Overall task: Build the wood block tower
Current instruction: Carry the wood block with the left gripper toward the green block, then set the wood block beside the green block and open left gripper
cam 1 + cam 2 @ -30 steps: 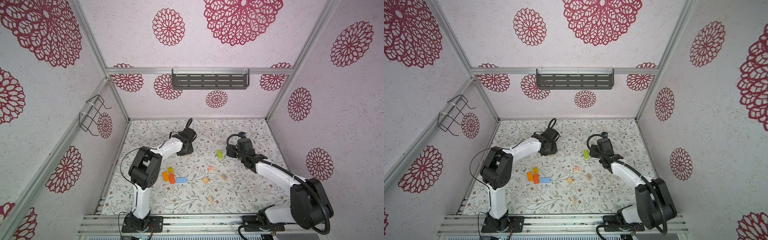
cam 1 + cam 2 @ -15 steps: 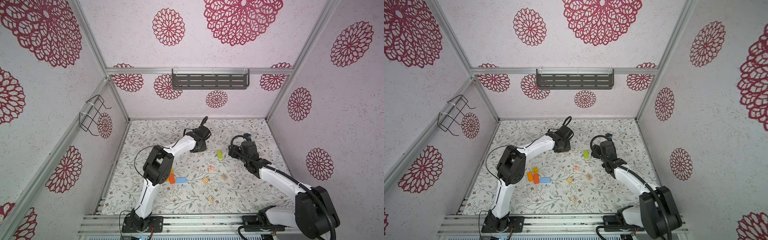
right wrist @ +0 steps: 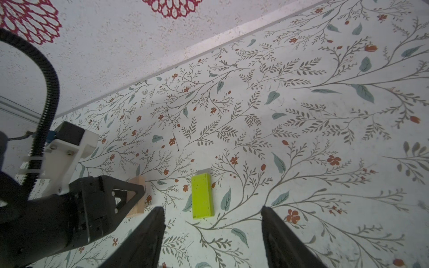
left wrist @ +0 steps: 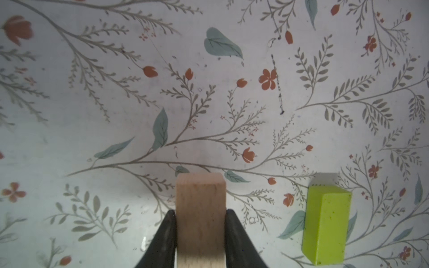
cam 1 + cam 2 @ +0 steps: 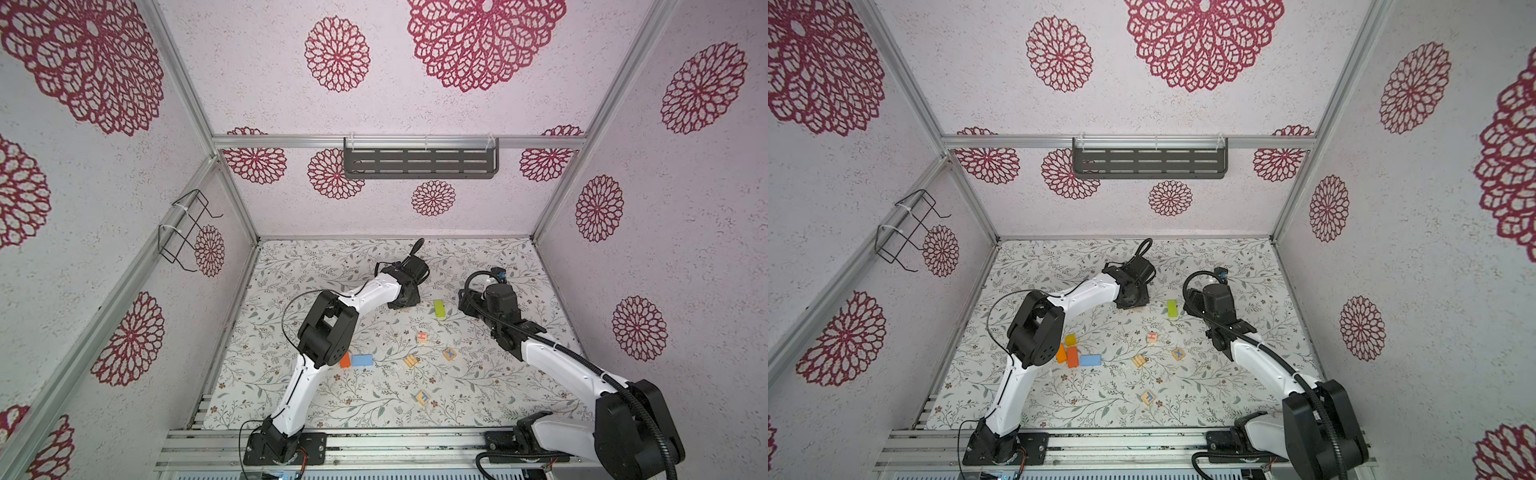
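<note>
Floral table [image 5: 374, 399]: lower centre of both top views. At frame centre, left end effector [image 4: 200, 215] clenched on a tan block [image 4: 200, 197], just left of the lime block [image 5: 439, 309], which lies flat. Just right of lime, right end effector [image 3: 212, 208] released, jaws spread. Blue bar [image 5: 363, 360], orange blocks [image 5: 1072, 356] and yellow cube [image 5: 1070, 340] clustered lower left. Four letter cubes [image 5: 422, 337] scattered singly, lower centre.

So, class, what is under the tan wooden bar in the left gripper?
Only the floral mat shows around the tan wooden bar clamped in the left gripper; the patch directly beneath it is covered. The lime-green wooden block lies beside it, apart.
</note>
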You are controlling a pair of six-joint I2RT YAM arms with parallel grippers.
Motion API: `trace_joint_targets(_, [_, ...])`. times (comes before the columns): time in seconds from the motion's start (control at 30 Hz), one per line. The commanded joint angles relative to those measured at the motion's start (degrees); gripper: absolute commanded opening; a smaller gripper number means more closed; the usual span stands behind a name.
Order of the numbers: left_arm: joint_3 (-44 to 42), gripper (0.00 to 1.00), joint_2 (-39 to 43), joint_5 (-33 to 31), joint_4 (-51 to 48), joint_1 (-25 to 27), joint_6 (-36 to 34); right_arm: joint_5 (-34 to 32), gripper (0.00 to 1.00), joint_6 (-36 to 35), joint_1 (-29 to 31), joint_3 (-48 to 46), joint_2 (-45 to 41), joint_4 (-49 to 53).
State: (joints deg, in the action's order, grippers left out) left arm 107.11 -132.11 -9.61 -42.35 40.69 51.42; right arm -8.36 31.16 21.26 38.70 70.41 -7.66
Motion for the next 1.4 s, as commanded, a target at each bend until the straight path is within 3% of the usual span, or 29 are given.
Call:
trace_joint_targets(0.0, [1.91,0.27,-1.54,0.44,-0.26,1.48,2.0,-0.86,0.69,1.16,-0.34,0.14,-2.45,-1.56])
trace_joint_targets(1.37, [10.78,0.27,-8.8,2.44,-2.86,5.59,2.81,-0.19,0.69,1.2,-0.36,-0.32,-3.55,-1.81])
